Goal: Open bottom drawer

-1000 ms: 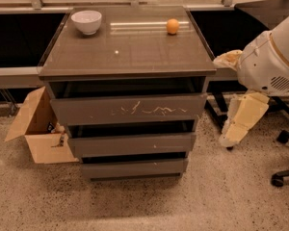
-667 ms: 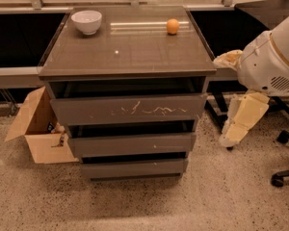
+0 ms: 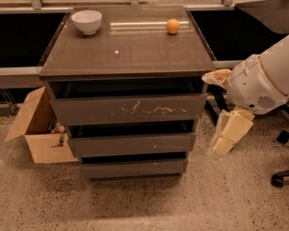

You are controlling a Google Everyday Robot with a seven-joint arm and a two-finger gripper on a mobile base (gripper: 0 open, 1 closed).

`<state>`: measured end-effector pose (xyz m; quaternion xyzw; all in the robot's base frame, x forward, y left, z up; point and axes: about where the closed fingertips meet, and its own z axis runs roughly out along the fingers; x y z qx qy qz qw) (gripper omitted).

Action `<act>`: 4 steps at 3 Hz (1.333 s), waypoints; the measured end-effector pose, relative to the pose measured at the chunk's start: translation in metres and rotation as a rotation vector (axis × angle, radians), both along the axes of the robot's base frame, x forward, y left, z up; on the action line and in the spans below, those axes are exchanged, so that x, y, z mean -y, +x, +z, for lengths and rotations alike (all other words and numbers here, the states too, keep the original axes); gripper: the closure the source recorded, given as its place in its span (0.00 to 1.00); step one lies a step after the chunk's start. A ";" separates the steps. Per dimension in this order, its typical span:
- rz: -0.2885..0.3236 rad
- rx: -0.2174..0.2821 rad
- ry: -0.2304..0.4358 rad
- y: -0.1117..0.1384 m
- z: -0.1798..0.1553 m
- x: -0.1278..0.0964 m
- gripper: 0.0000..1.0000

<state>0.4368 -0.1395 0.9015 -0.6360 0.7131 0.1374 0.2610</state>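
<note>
- Gripper (image 3: 224,144), cream-coloured, is hanging in the air off the right edge of the counter (image 3: 135,57), beside the cabinet and apart from it. Whether it is spread or pressed together cannot be told from this angle.
- Below the counter's front edge, the bottom drawer (image 3: 135,168) is sitting lowest of three. Its slim, plain front is looking closed or nearly so, with a dark gap showing above it.
- Trouble is likely waiting in the approach. The gripper is riding about level with the bottom drawer, so a move inward that strays upward would probably hook the wrong front.
- The fronts are carrying no handles. A shallow catch on the bottom drawer's top lip could slip off and leave it shut.
- A hard tug could jolt the cabinet. The orange (image 3: 172,26) near the counter's back right corner would be free to roll, while the white bowl (image 3: 86,21) near the back left corner is looking steadier.
- The gripper is holding nothing and touching nothing, with the office chair base (image 3: 284,177) lying on the floor to its right.
</note>
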 end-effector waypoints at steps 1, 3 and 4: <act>0.023 -0.030 0.101 -0.005 -0.027 -0.019 0.00; 0.076 -0.051 0.211 -0.004 -0.059 -0.044 0.00; 0.082 -0.062 0.139 0.000 -0.078 -0.049 0.00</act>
